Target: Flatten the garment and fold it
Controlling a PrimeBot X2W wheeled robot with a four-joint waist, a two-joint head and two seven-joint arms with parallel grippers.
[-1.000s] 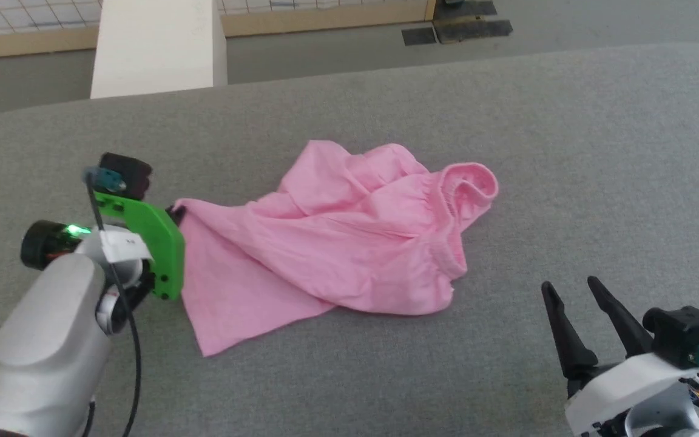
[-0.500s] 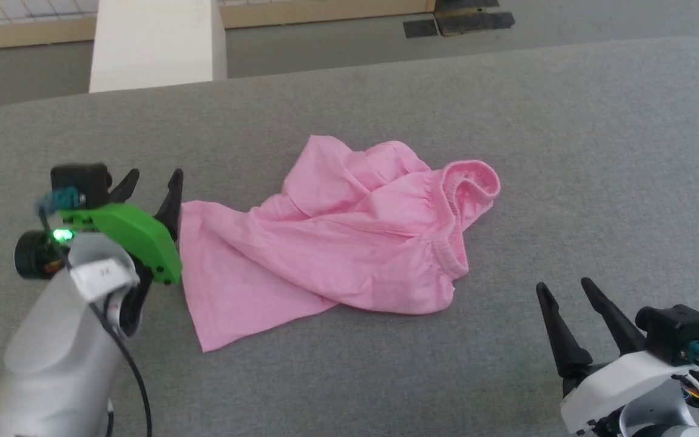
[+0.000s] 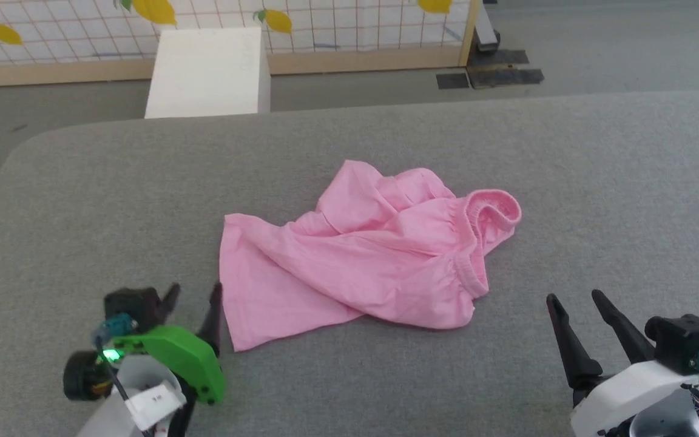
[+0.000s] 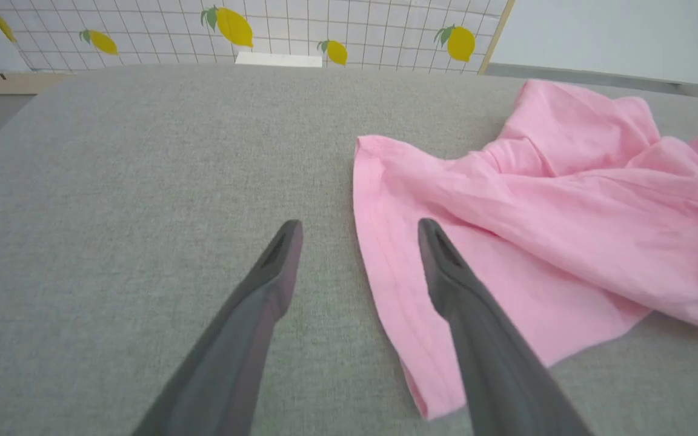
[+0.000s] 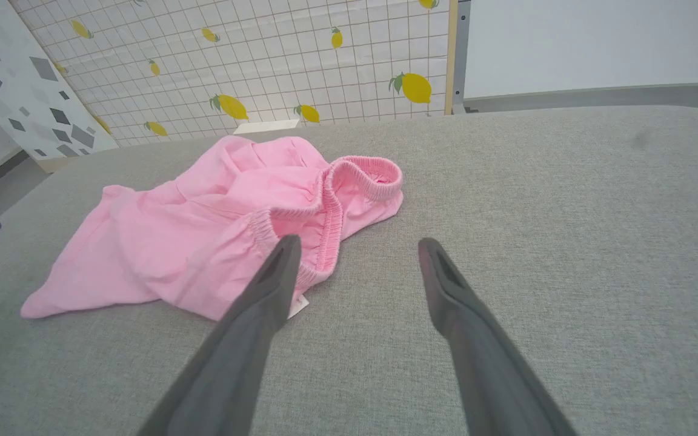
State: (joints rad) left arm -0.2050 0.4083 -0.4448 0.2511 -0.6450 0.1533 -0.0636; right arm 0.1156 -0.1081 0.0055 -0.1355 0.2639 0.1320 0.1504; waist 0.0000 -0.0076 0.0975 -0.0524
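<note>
the left gripper [image 3: 195, 290], fingers spread wide and empty, sits just beside the garment [image 3: 361, 255]'s near-left hem. the right gripper [image 3: 574, 297], also wide open and empty, waits at the near right. the garment lies mid-surface, crumpled, its waistband [image 3: 495, 209] curled at the right. flattening looks barely begun and folding untouched. the grey fabric surface [image 3: 568, 182] carries it, and beyond are a white block [image 3: 207, 73], grey floor [image 3: 82, 103] and a lemon-print grid wall [image 3: 337, 24].

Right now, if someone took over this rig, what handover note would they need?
Left end effector: open, empty, at the left hem of the garment.
Right end effector: open, empty, on the waistband side, clear of the cloth.
The garment lies crumpled on the grey padded table, waistband curled up.
Done: nothing flat or folded yet.
Left: spread it flat, then fold.
</note>
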